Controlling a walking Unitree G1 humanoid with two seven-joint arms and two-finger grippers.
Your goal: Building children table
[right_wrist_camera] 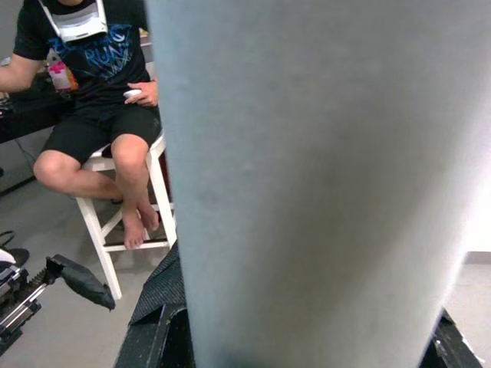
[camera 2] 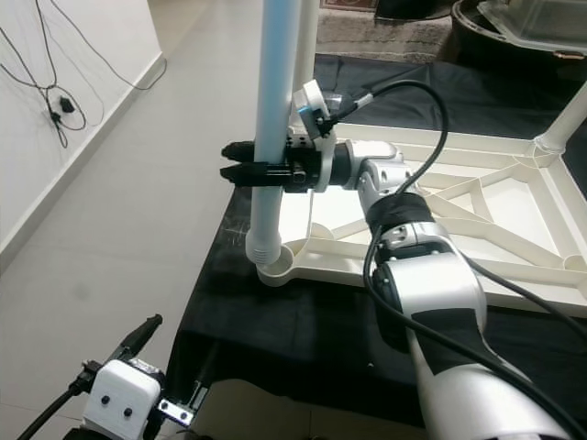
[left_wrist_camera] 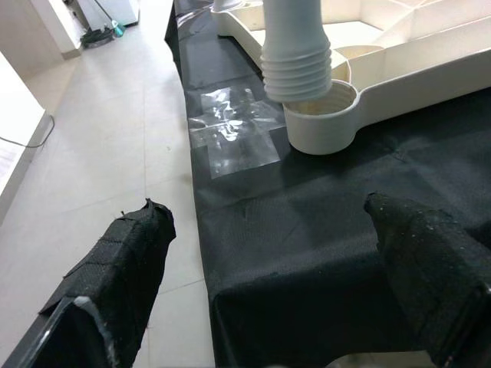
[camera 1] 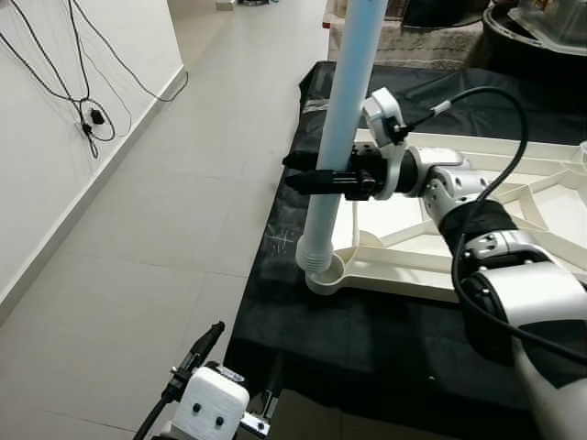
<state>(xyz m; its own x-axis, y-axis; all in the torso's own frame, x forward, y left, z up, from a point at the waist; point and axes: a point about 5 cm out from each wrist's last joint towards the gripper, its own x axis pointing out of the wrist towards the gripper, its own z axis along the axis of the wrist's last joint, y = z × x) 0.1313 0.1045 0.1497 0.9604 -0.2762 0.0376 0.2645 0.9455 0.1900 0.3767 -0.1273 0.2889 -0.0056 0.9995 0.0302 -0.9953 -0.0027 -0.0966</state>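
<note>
Left claw [left_wrist_camera: 268,284]: released, low at the black sheet's [camera 1: 367,330] near edge.
Right claw [camera 1: 307,176]: grasping white leg [camera 1: 344,128] upright over corner socket [camera 1: 326,273], open floor [camera 1: 156,229] at 9 o'clock.

your left gripper [left_wrist_camera: 261,284] has bare black cloth [left_wrist_camera: 307,230] ahead; the leg [left_wrist_camera: 295,46] and corner socket [left_wrist_camera: 322,123] block beyond.

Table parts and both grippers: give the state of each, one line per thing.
table leg: upright, threaded end just above the socket, not yet seated.
corner socket: open, empty, leg end hanging over it.
table top: upside down on the black cloth, ribs facing up.
right gripper: shut on the table leg.
left gripper: open, holding nothing, low beside the cloth edge.
</note>
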